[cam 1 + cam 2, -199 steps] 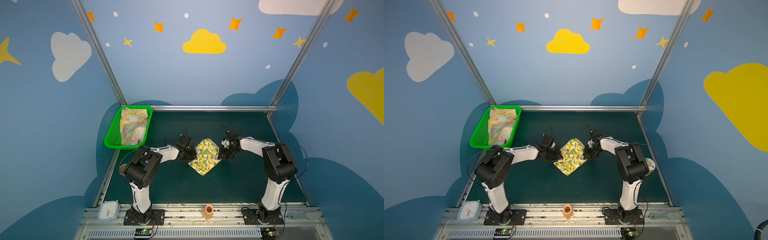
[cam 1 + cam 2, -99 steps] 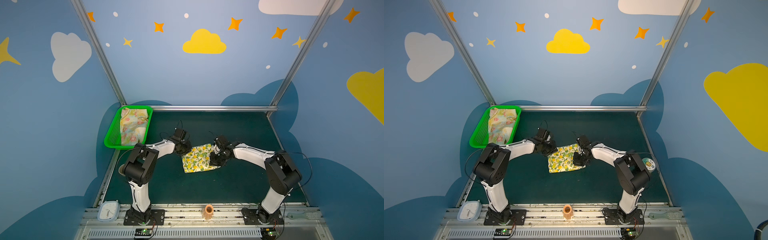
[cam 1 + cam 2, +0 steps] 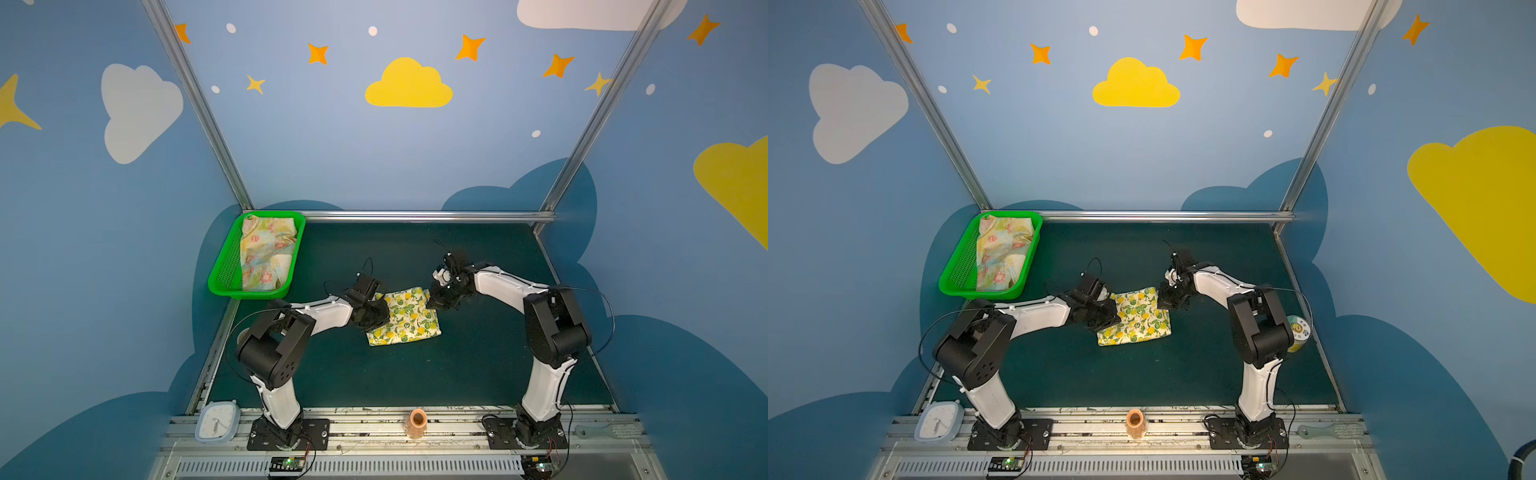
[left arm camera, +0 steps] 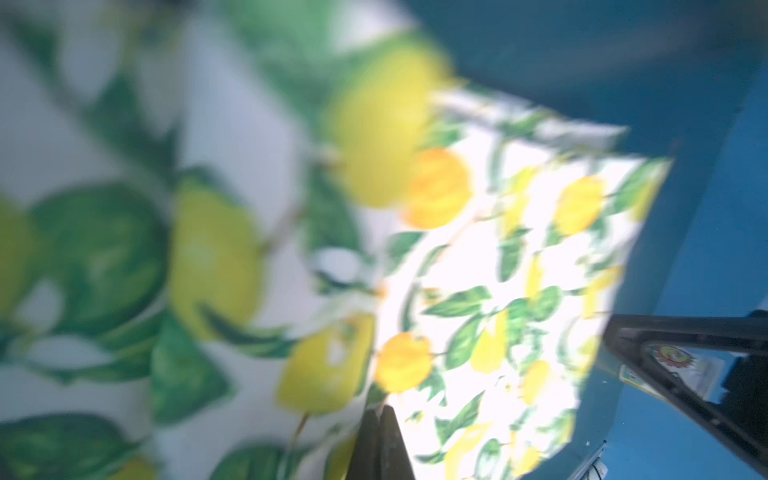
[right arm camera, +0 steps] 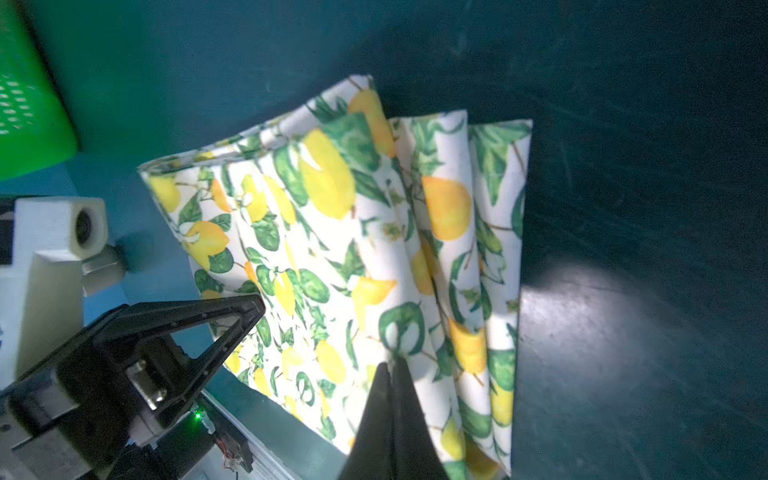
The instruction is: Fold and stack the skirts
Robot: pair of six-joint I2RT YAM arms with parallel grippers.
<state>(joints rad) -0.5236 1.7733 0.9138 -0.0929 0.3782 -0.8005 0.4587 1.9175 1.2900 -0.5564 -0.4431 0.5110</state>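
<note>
The left gripper (image 4: pixel 380 419) and right gripper (image 5: pixel 392 370) are shut over the folded lemon skirt (image 3: pixel 409 320); the flower skirt (image 3: pixel 266 253) lies unfolded in the basket (image 3: pixel 226 266).

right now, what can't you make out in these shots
- Lemon skirt: its near half is blurred in the left wrist view, too close to the lens.
- The left jaws' tips: hidden in both top views by the left wrist above them.
- Flowered skirt: its underside is hidden by its own folds and the green basket.
</note>
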